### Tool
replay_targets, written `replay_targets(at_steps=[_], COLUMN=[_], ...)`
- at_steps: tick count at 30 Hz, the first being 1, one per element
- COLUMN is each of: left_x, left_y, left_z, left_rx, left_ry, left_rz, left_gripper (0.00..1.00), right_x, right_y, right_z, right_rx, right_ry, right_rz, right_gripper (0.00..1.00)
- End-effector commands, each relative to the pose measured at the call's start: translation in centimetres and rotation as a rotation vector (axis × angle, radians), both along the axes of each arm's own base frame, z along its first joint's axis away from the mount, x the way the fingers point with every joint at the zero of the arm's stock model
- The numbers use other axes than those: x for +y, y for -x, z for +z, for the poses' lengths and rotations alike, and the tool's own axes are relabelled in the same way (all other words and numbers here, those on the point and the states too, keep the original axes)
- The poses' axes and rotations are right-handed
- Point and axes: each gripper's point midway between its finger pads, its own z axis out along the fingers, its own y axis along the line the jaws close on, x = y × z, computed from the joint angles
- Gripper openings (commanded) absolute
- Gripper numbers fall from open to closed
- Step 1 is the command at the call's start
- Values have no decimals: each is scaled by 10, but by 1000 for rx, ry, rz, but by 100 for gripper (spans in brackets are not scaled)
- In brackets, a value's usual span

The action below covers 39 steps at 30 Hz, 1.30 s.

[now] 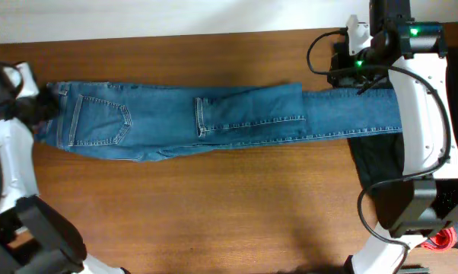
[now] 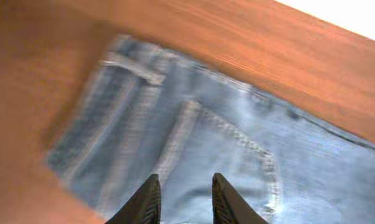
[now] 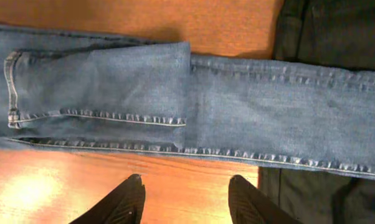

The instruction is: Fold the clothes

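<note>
The medium-blue denim jeans (image 1: pixel 214 122) lie flat along the brown wooden table (image 1: pixel 214 221). The waistband is at the left-arm end. One leg is folded back on top. The other leg runs over a black garment (image 3: pixel 327 25).

The left gripper (image 2: pixel 185 179) hovers above the back-pocket area, jaws narrowly apart and empty.

The right gripper (image 3: pixel 186 180) is over bare wood beside the leg seam, jaws wide and empty.

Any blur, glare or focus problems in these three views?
Left wrist: blurred, the waistband end of the jeans smeared. Right wrist: sharp, with a bright glare patch on the table at lower left. Overhead: sharp except for the motion-blurred left arm, and evenly lit.
</note>
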Motion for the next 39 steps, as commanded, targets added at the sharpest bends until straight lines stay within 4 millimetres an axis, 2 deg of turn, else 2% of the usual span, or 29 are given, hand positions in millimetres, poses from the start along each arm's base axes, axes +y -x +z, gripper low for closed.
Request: replay_targets(at_steps=[1, 7, 12, 13, 15, 16, 21, 25, 29, 33, 36, 37, 38, 39], left_x=[-50, -98, -111, -109, -98, -93, -39, -4, 13, 26, 28, 25, 21, 18], left_y=[-22, -45, -41, -37, -25, -21, 6, 23, 30, 35, 36, 35, 33, 31], left_z=[-38, -100, -161, -170, -188, -191, -199, -200, -199, -198, -198, -198, -197, -197], left_rx=[60, 133, 243, 267, 333, 351, 447, 458, 436, 426, 424, 417, 407, 398], left_ry=[37, 60, 97, 100, 89, 82, 4, 43, 101, 118, 123, 137, 158, 175], left_rz=[-138, -244, -265, -258, -225, -211, -76, 5, 40, 69, 73, 66, 55, 45], left_gripper=[27, 27, 27, 23, 10, 6, 6, 6, 8, 9, 19, 30, 50, 63], right_x=[-1, -1, 0, 0, 0, 0, 0, 6, 18, 42, 71, 82, 96, 107], right_y=[2, 5, 8, 9, 10, 10, 11, 12, 13, 13, 12, 13, 12, 12], right_z=[0, -2, -2, -3, -3, -3, -3, -3, -3, -3, -8, -10, -14, -16], right_rx=[9, 23, 34, 38, 44, 44, 46, 49, 51, 46, 45, 45, 46, 46], right_ry=[11, 11, 11, 10, 10, 10, 10, -25, -40, -38, -36, -36, -34, -34], right_rz=[6, 7, 7, 7, 7, 7, 7, 21, 46, 104, 172, 198, 231, 254], right_gripper=[49, 49, 49, 49, 49, 49, 49, 49, 49, 49, 49, 51, 52, 54])
